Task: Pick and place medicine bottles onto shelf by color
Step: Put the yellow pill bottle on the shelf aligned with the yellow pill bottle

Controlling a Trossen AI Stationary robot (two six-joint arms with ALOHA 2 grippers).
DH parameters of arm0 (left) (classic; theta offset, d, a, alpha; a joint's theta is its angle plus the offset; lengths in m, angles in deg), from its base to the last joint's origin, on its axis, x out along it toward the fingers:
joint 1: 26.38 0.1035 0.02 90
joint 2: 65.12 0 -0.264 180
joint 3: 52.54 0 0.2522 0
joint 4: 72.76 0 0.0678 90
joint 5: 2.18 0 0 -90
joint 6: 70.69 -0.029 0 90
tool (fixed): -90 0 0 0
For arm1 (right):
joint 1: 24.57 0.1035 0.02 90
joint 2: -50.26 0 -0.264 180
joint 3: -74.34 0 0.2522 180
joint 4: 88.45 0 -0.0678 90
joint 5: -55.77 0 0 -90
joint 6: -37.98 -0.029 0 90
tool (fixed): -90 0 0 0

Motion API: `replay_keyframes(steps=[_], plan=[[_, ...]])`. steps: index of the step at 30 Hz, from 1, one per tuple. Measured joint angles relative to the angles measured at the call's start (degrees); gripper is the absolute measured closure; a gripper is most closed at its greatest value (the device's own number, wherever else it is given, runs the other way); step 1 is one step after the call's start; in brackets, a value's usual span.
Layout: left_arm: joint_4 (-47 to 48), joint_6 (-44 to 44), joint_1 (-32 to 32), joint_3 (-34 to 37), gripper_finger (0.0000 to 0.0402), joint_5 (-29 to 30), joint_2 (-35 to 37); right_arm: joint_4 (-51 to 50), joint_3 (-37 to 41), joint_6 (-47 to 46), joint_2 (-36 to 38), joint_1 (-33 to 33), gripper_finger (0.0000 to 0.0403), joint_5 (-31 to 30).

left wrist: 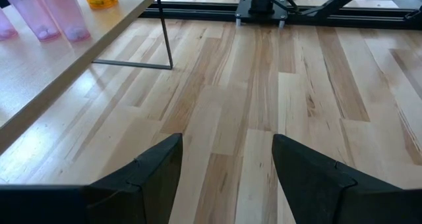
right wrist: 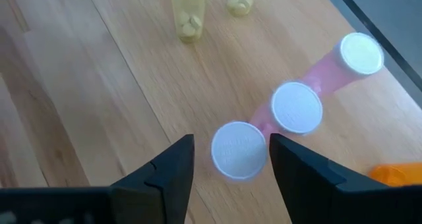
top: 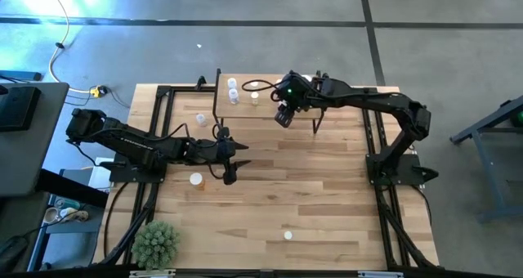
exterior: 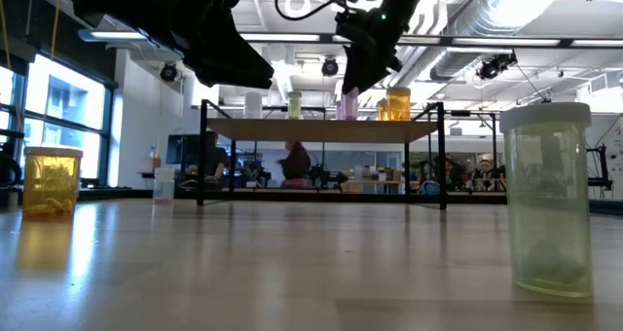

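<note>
Pale yellow bottle (exterior: 550, 200) nearest on bench (top: 327, 196). Right gripper (right wrist: 229, 159) spread wide over pink bottle (right wrist: 239, 150), apparently unclamped, on shelf (top: 274, 110). Left gripper (left wrist: 227, 168) wide, empty.

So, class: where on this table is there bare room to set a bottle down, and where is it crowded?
Bare: the wide tabletop between the left gripper, the right arm's base and the lone bottle near the front edge. Crowded: the shelf, where the right gripper hangs open over three pink bottles, with yellow ones beside.
</note>
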Motion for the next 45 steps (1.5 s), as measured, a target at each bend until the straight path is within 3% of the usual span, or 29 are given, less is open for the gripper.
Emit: replay_keyframes(steps=[11, 18, 24, 38, 45], plan=[[0.0, 0.0, 0.0, 0.0, 0.0176, 0.0, 0.0, -10.0, -9.1, 2.7, 0.0, 0.0, 0.0215, 0.0], [0.0, 0.0, 0.0, 0.0, 0.0176, 0.0, 0.0, -16.5, -9.5, 4.3, 1.7, 2.2, 0.0215, 0.2], [0.0, 0.0, 0.0, 0.0, 0.0177, 0.1, 0.0, -17.0, -4.0, 2.5, 8.1, 7.5, 0.0215, 0.3], [-0.1, 0.0, 0.0, 0.0, 0.0177, 0.2, 0.0, 1.7, 15.5, -8.1, 23.2, 21.0, 0.0214, -0.3], [-0.1, 2.6, -0.1, 0.0, 0.0177, 0.2, 0.0, 6.5, 21.4, -12.5, 26.6, 26.4, 0.0215, -0.5]])
